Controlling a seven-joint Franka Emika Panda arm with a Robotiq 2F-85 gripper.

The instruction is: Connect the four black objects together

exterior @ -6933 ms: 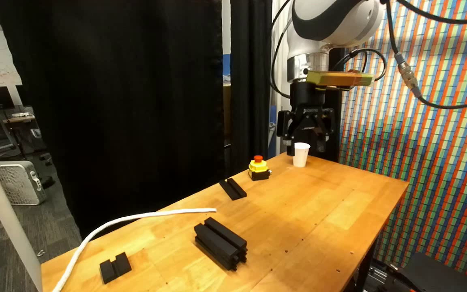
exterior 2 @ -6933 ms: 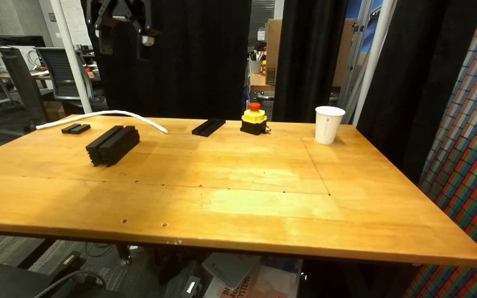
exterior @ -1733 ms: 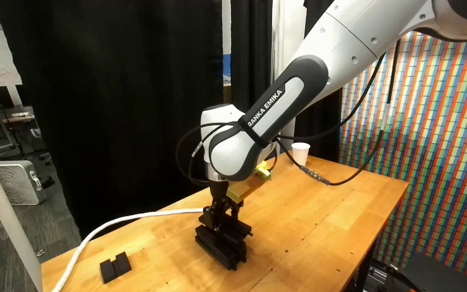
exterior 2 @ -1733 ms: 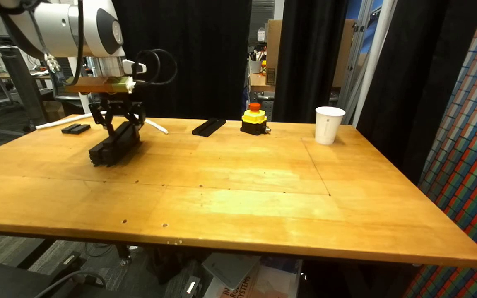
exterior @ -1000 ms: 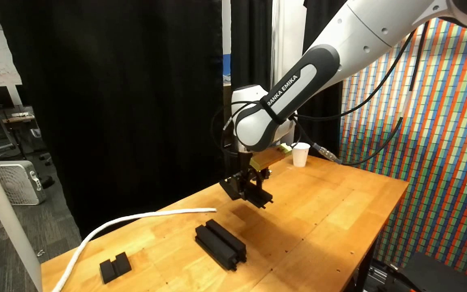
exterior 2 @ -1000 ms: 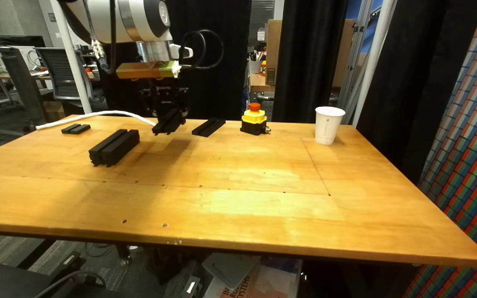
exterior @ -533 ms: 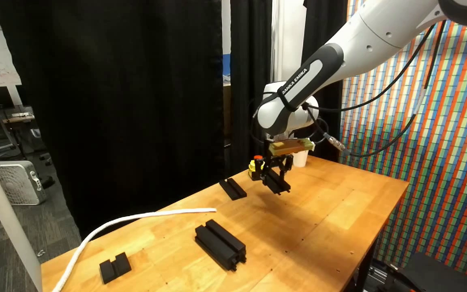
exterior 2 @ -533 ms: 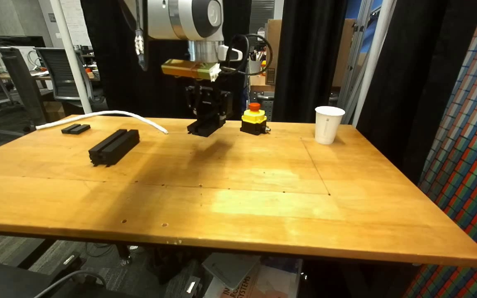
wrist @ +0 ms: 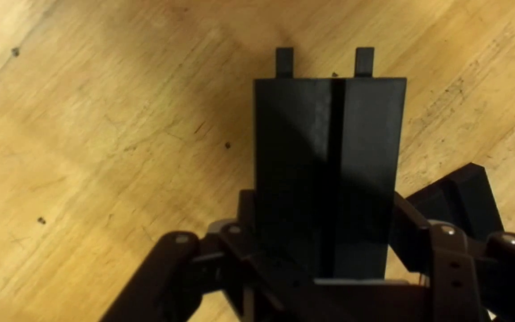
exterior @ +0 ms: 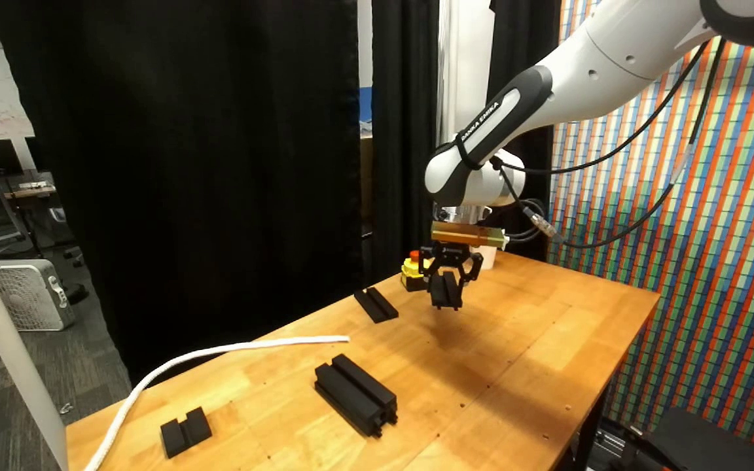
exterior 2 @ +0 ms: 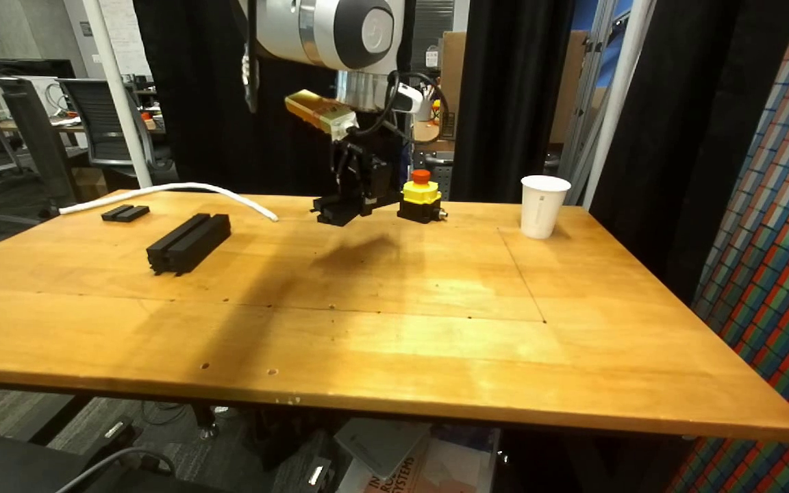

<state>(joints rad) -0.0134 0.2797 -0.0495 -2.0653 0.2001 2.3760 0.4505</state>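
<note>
A grooved black bar (wrist: 369, 161) is hanging over the surface (exterior: 567, 314) without touching it; the pincer (wrist: 324, 219) is holding it snugly by its long sides, and two thin pegs (wrist: 284, 62) are jutting from its far end. As the stacked bars (exterior: 356, 396) are lying well apart from it, the step in hand is probably laying this one down to begin the row. Doing that well is likely calling for a level bar and a slow descent, so that neither peg is taking the first knock; leaving room at the pegged end should be helping the next join. The nearby emergency button (exterior: 413, 269) is asking for care. Much is looking unclear: the bar's back end is merging with the dark pincer, so I am seeing no sockets there, and the stack is too dark for counting layers. In the wrist view the pincer is partly covering a black piece, probably the flat plate (exterior: 376, 304), which is lying askew to the bar. Farther out, a small grooved slab (exterior: 186, 430) is lying near the white cord (exterior: 246, 345), and in an exterior view the arm (exterior: 573, 98) is blocking part of the white cup (exterior: 487, 258).
</note>
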